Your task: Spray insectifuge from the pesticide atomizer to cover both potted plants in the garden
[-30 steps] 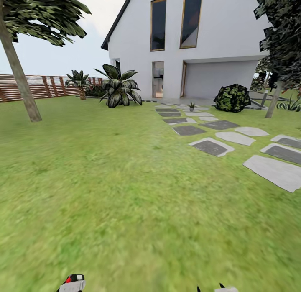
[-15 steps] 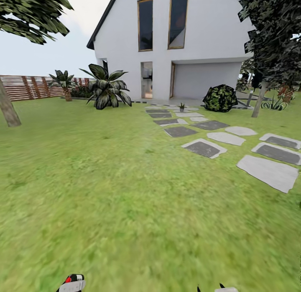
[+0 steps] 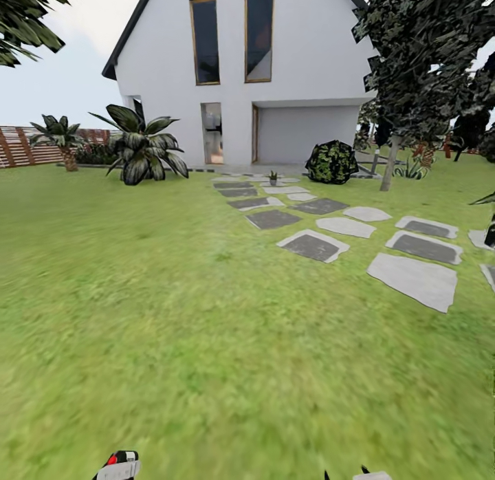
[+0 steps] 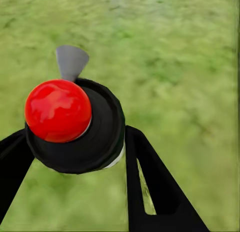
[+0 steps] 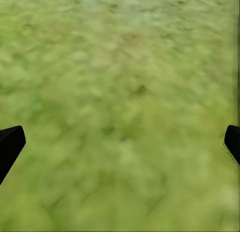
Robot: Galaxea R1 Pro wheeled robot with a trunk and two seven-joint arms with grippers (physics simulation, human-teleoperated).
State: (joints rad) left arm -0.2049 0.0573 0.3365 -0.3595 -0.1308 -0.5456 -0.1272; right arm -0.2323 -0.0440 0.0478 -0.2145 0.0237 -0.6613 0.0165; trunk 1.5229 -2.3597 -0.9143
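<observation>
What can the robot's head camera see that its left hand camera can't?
Head view alone: the white house, the stepping stones, the fence, trees and, far off by the house, a small potted plant. Left wrist view alone: a close look at the pesticide atomizer, with its round red top, held between the left end effector's black fingers. Both share the green lawn and that atomizer.

The lawn [image 3: 172, 315] spreads green from the near edge to the white house [image 3: 289, 88] far off. Grey stepping stones [image 3: 313, 246] lie on it in a path from near right to the far middle. A small potted plant [image 3: 273, 178] stands at the path's far end. A broad-leaved shrub [image 3: 142, 153] sits far left, a round bush [image 3: 333, 162] far right.
</observation>
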